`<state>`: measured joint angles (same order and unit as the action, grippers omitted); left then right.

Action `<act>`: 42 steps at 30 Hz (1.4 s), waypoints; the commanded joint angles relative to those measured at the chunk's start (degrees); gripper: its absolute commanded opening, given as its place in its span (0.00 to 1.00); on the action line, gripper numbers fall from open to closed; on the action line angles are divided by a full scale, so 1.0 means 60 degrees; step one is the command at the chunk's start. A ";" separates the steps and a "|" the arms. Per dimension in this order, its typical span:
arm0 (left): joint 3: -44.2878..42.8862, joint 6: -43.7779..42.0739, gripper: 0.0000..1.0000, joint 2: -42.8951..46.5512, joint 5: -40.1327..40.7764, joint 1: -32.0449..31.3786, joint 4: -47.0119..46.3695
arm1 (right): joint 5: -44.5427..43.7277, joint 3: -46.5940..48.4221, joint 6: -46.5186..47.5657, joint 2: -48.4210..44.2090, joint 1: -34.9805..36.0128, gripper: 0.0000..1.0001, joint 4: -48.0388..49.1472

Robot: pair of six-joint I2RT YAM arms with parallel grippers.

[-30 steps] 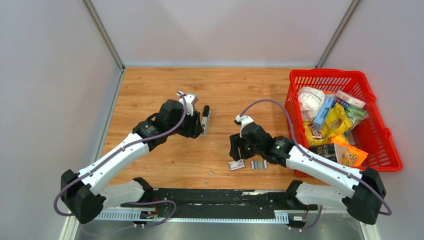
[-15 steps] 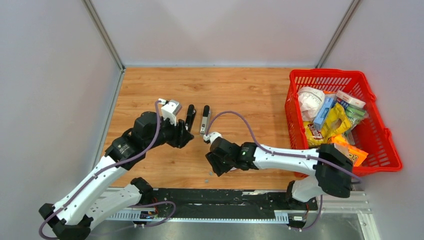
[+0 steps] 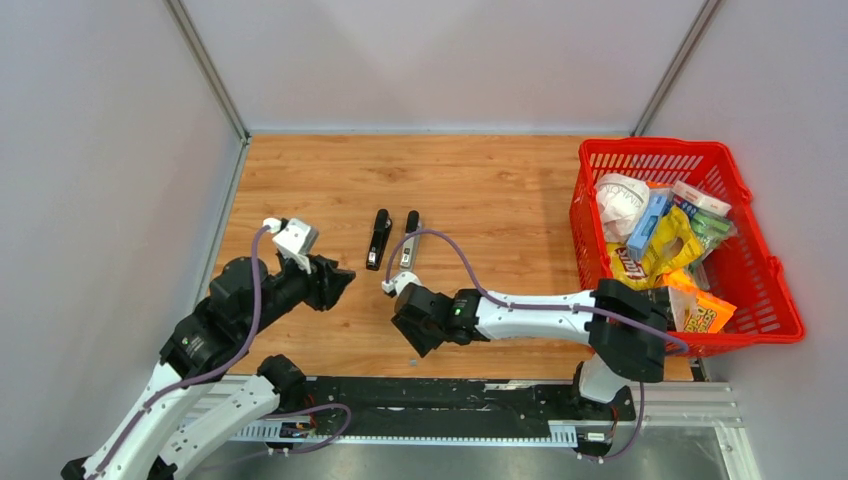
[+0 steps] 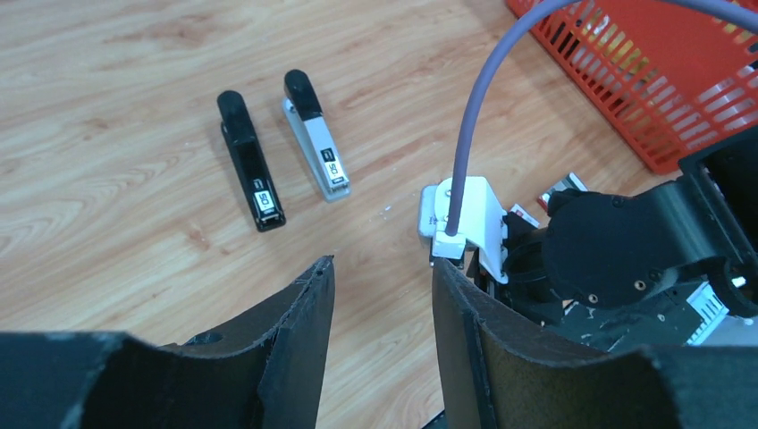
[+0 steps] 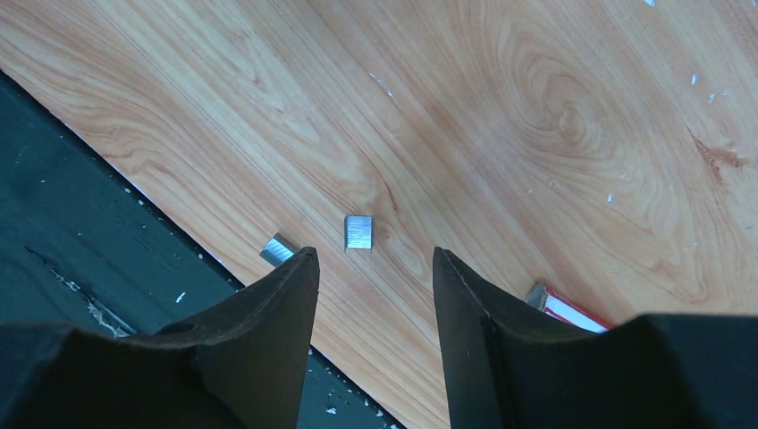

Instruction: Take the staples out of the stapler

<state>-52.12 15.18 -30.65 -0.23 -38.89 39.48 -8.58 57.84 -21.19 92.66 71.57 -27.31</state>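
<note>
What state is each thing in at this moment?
Black stapler: closed, lying flat on the table.
Grey stapler: closed, lying flat beside it.
Staples: two short loose pieces on the table.
Left hand: open, empty.
Right hand: open, empty, over the staples.
Basket: upright, filled with packets.

Black plastic stapler (image 4: 253,170): a small white sticker near its front end appeared to read "50"
Grey metal stapler with a black head (image 4: 322,156): a like sticker also showed "50"
Yellow crisp bag (image 3: 668,240) in the red plastic basket (image 3: 650,145): read "Lay's"
Orange packet (image 3: 702,316): yellow lettering was too small to read
</note>
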 commanded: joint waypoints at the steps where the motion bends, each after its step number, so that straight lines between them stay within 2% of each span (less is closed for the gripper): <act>1: 0.0394 -0.0537 0.52 0.0786 0.0389 -0.0007 -0.0209 | -0.0240 0.0466 0.0089 0.0332 0.0112 0.53 0.0289; 6: 0.0761 -0.0611 0.52 0.1329 0.0639 -0.0007 -0.0151 | -0.0299 0.0671 0.0075 0.0669 0.0288 0.53 0.0216; 15: 0.0820 -0.0684 0.52 0.1242 0.0595 -0.0007 -0.0077 | -0.0518 0.0628 -0.0115 0.1050 0.0435 0.52 0.0230; 22: 0.0849 -0.0699 0.52 0.1256 0.0581 -0.0007 -0.0092 | -0.0665 0.0569 -0.0233 0.1226 0.0552 0.47 0.0333; 40: 0.0864 -0.0728 0.52 0.1242 0.0551 -0.0007 -0.0135 | -0.0870 0.0276 -0.0496 0.1139 0.0640 0.16 0.0318; 42: 0.0864 -0.0728 0.52 0.1242 0.0536 -0.0007 -0.0135 | -0.0899 0.0247 -0.0497 0.1051 0.0640 0.15 0.0347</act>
<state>-47.13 12.08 -22.98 3.09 -38.89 39.51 -12.05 59.64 -23.16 100.05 74.98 -27.05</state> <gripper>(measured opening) 0.523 0.165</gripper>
